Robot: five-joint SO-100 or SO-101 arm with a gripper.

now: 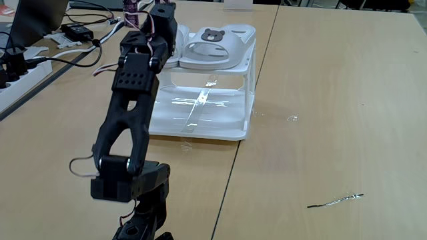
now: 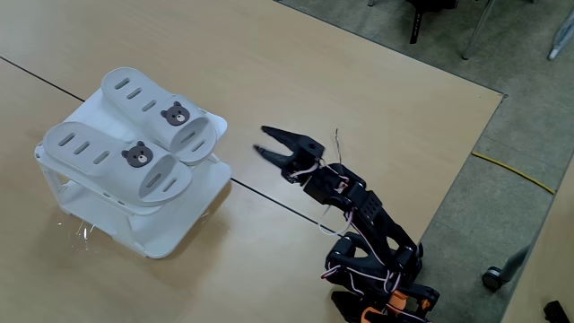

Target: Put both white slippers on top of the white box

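Slippers, both white with slotted vents and a bear-face badge on each strap, lie side by side on the flat top of the white box (image 2: 134, 220): in a fixed view from above, one slipper (image 2: 112, 157) sits nearer the box's front edge and the other slipper (image 2: 148, 112) just behind it, the two touching along their sides, toes pointing toward the gripper (image 2: 266, 140). The gripper hangs a little way off from the box's near corner, apart from both slippers, its two dark fingers spread with nothing between them. In a fixed view from behind the arm, one slipper (image 1: 217, 47) shows on the box top with its badge facing the camera, the box's lower shelf (image 1: 200, 113) bare and glossy beneath it, and the arm's dark links (image 1: 130, 107) reach up past the box's left side. Beyond the gripper, cables and a power strip (image 1: 20, 70) lie at the table's (image 1: 333, 100) far left edge, and a small thin scrap (image 1: 337, 200) rests on the table well to the right
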